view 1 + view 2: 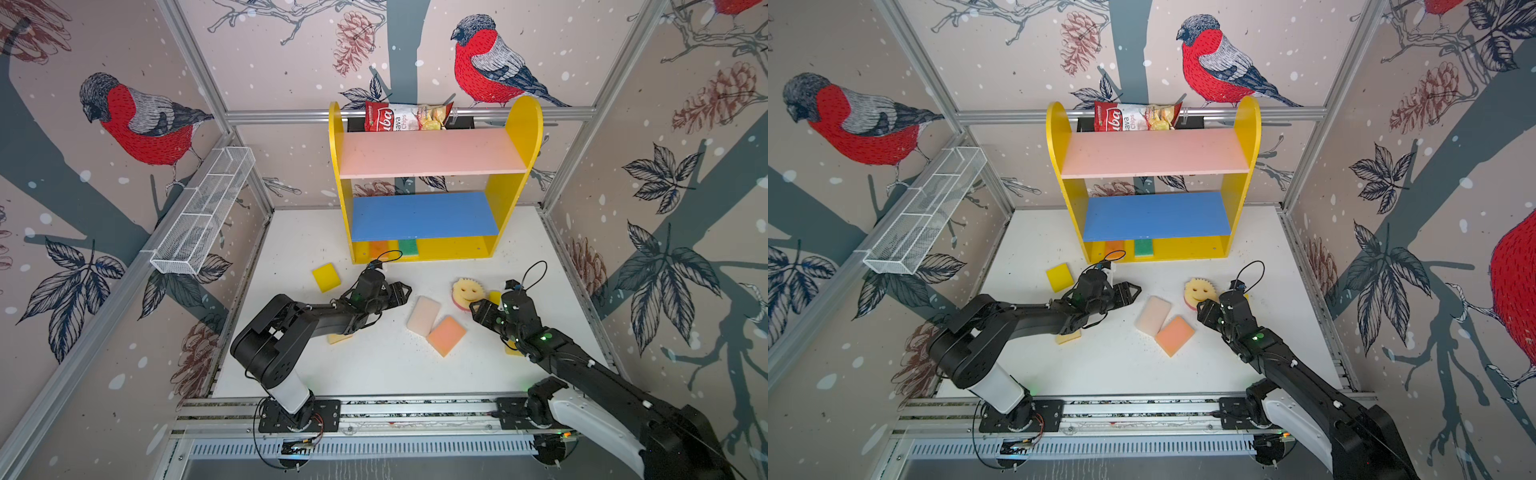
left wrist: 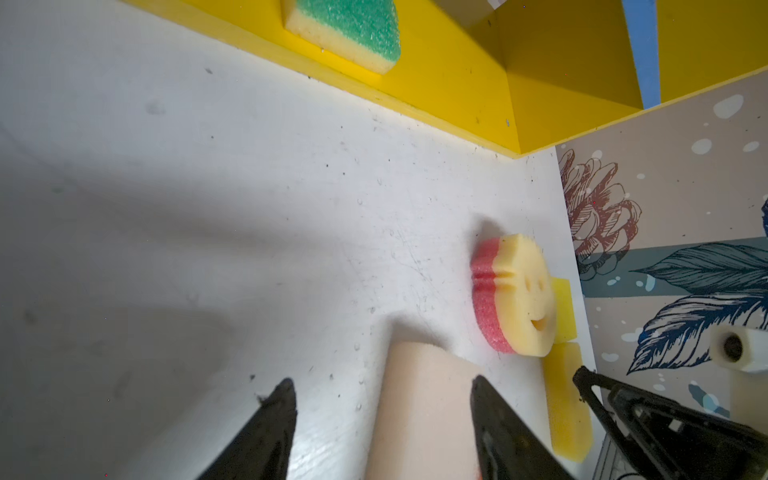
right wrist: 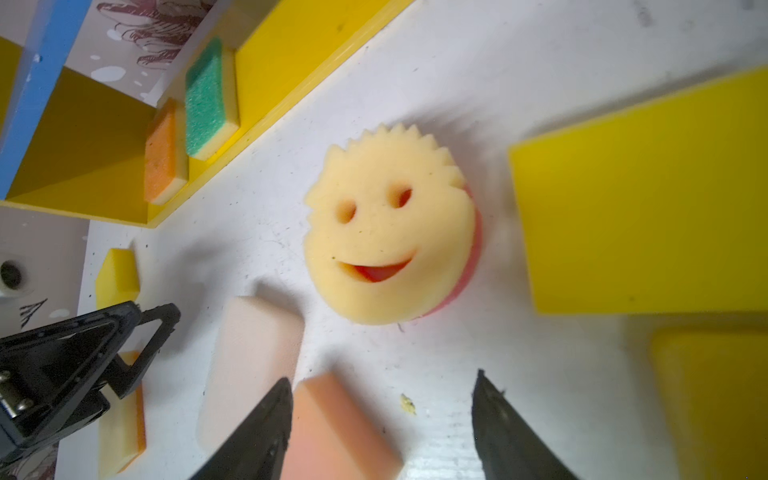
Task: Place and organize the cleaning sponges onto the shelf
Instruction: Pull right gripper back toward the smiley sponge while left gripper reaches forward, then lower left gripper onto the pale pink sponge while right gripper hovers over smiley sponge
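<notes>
The shelf [image 1: 524, 137] stands at the back, with an orange sponge [image 1: 379, 248] and a green sponge [image 1: 408, 247] on its yellow base. On the table lie a yellow sponge [image 1: 326, 277], a cream sponge [image 1: 423, 315], a salmon sponge [image 1: 446, 335] and the round smiley sponge [image 1: 468, 292]. My left gripper [image 1: 401, 293] hovers open just left of the cream sponge [image 2: 419, 407], holding nothing. Open and empty too, my right gripper [image 1: 477, 309] sits beside the smiley sponge [image 3: 388, 232], with the salmon sponge [image 3: 332, 428] by one finger. More yellow sponges [image 3: 640, 199] lie partly hidden under both arms.
A red-and-white chips bag [image 1: 407, 116] rests behind the shelf's top. A white wire-mesh basket [image 1: 203, 212] hangs on the left wall. Both grippers are close together over the middle of the white table [image 1: 374, 365]. The pink board [image 1: 432, 153] and blue board [image 1: 424, 216] hold nothing.
</notes>
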`<state>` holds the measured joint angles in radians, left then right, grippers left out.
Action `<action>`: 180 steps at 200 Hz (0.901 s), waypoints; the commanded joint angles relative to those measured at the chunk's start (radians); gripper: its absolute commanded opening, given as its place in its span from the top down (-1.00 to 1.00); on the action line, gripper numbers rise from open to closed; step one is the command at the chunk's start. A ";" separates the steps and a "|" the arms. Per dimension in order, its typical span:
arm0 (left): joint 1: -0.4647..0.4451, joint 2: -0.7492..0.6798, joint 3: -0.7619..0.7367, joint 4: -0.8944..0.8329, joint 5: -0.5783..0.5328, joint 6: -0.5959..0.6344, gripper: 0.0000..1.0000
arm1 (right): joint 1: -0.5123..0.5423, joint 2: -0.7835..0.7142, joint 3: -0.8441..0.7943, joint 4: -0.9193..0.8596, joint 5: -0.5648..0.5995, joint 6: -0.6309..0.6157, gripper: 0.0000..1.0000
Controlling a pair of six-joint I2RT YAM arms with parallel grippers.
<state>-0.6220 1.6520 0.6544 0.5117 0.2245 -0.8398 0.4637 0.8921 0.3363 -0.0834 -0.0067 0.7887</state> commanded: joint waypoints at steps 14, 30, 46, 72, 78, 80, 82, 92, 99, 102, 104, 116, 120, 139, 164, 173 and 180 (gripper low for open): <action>-0.020 0.008 0.042 0.008 0.010 0.016 -0.31 | -0.020 0.022 0.024 0.047 0.009 -0.024 -0.34; -0.030 0.006 0.047 -0.022 -0.007 0.021 -0.31 | -0.031 0.045 0.056 0.017 0.027 -0.057 -0.34; -0.043 -0.002 0.044 -0.040 -0.016 0.024 -0.30 | -0.043 0.067 0.077 0.001 0.022 -0.084 -0.34; -0.094 0.012 0.091 -0.152 -0.078 0.077 -0.23 | -0.066 0.098 0.078 0.025 0.001 -0.088 -0.32; -0.105 0.021 0.106 -0.176 -0.088 0.087 -0.18 | -0.071 0.102 0.080 0.026 -0.007 -0.086 -0.32; -0.108 0.023 0.110 -0.182 -0.090 0.089 -0.16 | -0.073 0.102 0.082 0.026 -0.007 -0.085 -0.31; -0.112 0.025 0.115 -0.188 -0.092 0.090 -0.15 | -0.075 0.104 0.082 0.026 -0.007 -0.084 -0.31; -0.128 0.035 0.125 -0.197 -0.093 0.098 -0.12 | -0.081 0.106 0.080 0.036 -0.006 -0.084 -0.31; -0.137 0.040 0.128 -0.195 -0.093 0.101 -0.10 | -0.086 0.109 0.076 0.044 -0.004 -0.083 -0.31; -0.139 0.043 0.128 -0.194 -0.093 0.101 -0.09 | -0.088 0.109 0.075 0.047 -0.004 -0.083 -0.32; -0.141 0.044 0.128 -0.192 -0.093 0.101 -0.08 | -0.089 0.111 0.075 0.048 -0.006 -0.083 -0.32; -0.143 0.056 0.128 -0.190 -0.093 0.102 -0.03 | -0.098 0.119 0.080 0.048 -0.018 -0.087 -0.31; -0.144 0.059 0.128 -0.192 -0.093 0.101 -0.01 | -0.100 0.122 0.084 0.046 -0.024 -0.089 -0.31; -0.145 0.081 0.136 -0.195 -0.090 0.086 0.06 | -0.105 0.130 0.095 0.025 -0.022 -0.110 -0.30; -0.158 0.106 0.163 -0.216 -0.093 0.092 0.19 | -0.121 0.122 0.096 0.006 -0.007 -0.118 -0.30; -0.162 0.118 0.179 -0.232 -0.092 0.094 0.32 | -0.126 0.116 0.097 0.001 -0.018 -0.120 -0.29; -0.162 0.127 0.197 -0.250 -0.086 0.090 0.40 | -0.126 0.108 0.095 0.002 -0.018 -0.121 -0.29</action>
<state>-0.7769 1.7573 0.8120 0.3069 0.1371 -0.7586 0.3439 1.0161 0.4244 -0.0681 -0.0200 0.6853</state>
